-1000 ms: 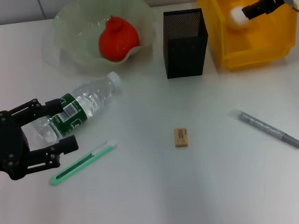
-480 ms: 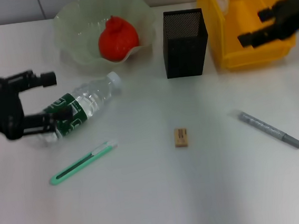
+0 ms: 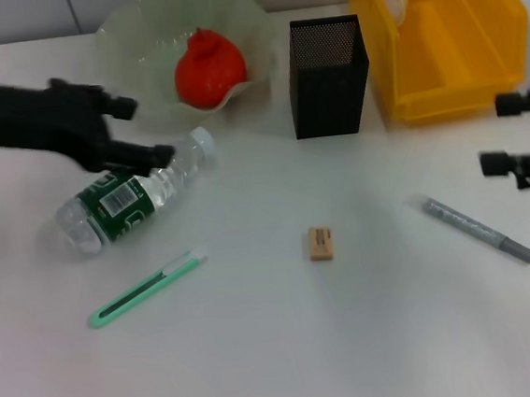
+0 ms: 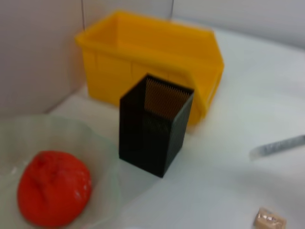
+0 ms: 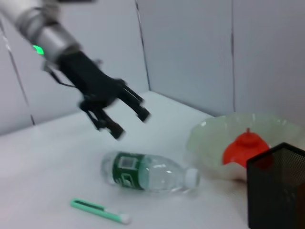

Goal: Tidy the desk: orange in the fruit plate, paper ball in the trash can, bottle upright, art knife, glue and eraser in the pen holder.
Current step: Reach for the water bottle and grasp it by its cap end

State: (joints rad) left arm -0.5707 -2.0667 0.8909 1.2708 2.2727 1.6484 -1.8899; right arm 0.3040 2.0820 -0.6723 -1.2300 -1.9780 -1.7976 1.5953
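Above the lying water bottle [image 3: 131, 194], left claw [image 3: 141, 131] hangs open, empty. Step: upright bottle; next needs lowering around its body. Right claw [image 3: 512, 132] open, moving away from the yellow bin.

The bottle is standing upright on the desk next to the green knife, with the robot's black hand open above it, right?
Not quite. The bottle lies on its side, cap toward the pen holder, as the head view and right wrist view show. The rest holds: the green knife is beside it and the left gripper hangs open above it.
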